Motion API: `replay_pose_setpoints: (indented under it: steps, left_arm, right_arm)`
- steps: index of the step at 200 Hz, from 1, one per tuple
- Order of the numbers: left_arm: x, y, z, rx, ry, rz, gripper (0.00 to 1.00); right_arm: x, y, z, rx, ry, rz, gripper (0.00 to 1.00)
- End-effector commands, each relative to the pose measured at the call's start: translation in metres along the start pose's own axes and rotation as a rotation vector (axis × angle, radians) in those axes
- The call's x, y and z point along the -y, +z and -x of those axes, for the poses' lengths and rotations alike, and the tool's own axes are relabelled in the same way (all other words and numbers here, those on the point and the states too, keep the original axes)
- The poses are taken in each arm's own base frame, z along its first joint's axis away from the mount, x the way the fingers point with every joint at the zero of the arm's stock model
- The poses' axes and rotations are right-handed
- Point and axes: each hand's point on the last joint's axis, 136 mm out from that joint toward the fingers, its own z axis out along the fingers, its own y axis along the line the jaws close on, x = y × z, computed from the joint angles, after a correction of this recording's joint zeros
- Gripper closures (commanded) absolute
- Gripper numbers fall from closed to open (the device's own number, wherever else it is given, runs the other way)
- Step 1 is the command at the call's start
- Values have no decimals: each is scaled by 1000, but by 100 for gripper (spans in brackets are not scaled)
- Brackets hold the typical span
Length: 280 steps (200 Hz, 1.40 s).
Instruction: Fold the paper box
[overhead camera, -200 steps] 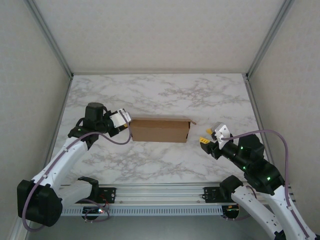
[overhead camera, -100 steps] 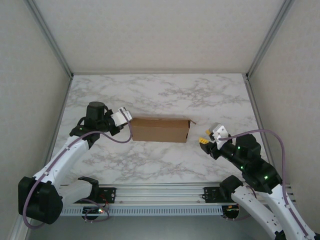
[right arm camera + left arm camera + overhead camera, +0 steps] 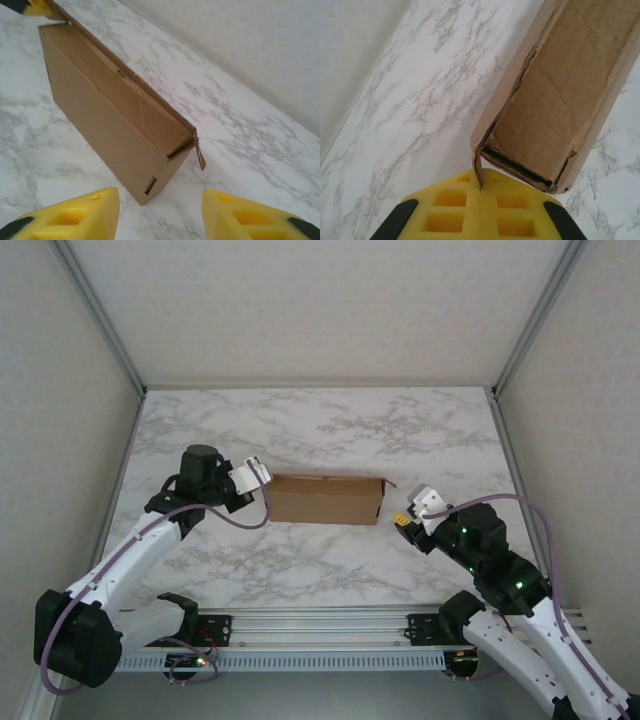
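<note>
Two fingers of the left gripper (image 3: 258, 472) (image 3: 479, 200) are found closed together on a thin corner flap at the left end of the box (image 3: 325, 500) (image 3: 555, 100) (image 3: 105, 120). The box is seen standing on a long edge at the middle of the table (image 3: 330, 430). Just off its right end, the right gripper (image 3: 408, 515) (image 3: 160, 196) is held with fingers apart, clear of the cardboard.

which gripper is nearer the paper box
Left. The left gripper is shut on a flap edge at the paper box's left end; the right gripper is open, just off its right end, not touching.
</note>
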Motion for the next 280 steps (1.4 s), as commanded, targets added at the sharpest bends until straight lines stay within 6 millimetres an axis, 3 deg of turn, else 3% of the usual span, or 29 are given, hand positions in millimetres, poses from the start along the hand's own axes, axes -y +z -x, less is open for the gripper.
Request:
replay_pose_setpoints:
  steps: [1,52,94,135,173,194,234,280]
  left_arm:
    - [-8,-2,3,-46,-12,46,100]
    - [-14,4,3,-102,-19,82,100]
    - [-20,1,11,-111,-9,99,100]
    - [-17,1,17,-103,7,113,100]
    - [-22,-4,16,-117,3,156,100]
    - [-24,-7,16,-109,2,180,100]
    - [-17,-10,20,-84,19,169,100]
    - [-17,-11,18,-87,17,175,100]
  right_arm:
    - [9,11,7,-32,-59,-29,54]
    - [32,53,15,-136,-87,-56,54]
    - [61,66,19,-85,-59,-88,54]
    - [62,71,59,249,-150,72,47]
    - [51,84,26,171,-184,211,44]
    - [51,90,9,119,-208,205,44]
    - [65,103,-1,62,-228,157,46]
    - [66,112,-20,18,-210,142,50]
